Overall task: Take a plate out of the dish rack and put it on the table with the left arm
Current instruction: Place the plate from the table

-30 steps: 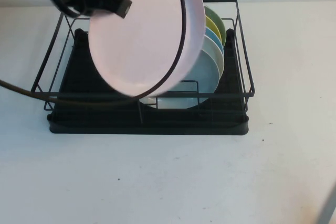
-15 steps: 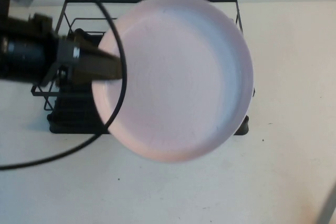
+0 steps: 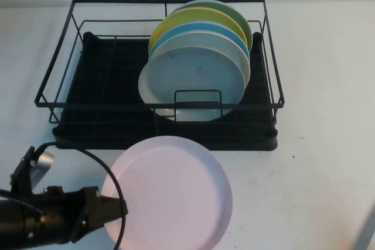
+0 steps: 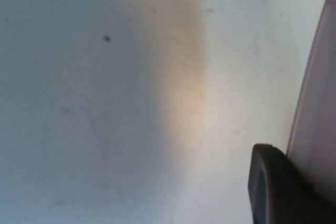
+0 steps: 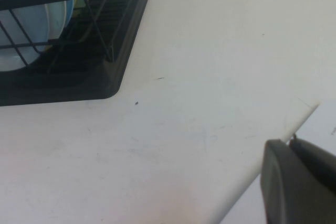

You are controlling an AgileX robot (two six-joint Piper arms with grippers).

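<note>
At least five plates stand on edge in the dish rack, all crowded toward its right end: the pale blue-grey plate nearest us, then another pale plate, a blue plate, a yellow plate and a green plate behind it. We see the rest of the black ribbed tray bare to the left of that stack.

Our left gripper sits low at the near left of the table, well forward of the rack, and it is clamped on the left rim of the pink plate. From the gripper the plate spreads out to the right, lying nearly flat, face up, just in front of the rack's front edge. In the left wrist view one black finger presses against the plate's pink edge, with white tabletop beyond it; we cannot tell whether the plate's underside is touching the table. The left arm reaches in from the left edge, its silver cylindrical part and black cable just behind the gripper.

Our right gripper shows only as a dark piece in the right wrist view, off by the table's edge and well apart from the rack's corner; we cannot tell how its fingers stand.
</note>
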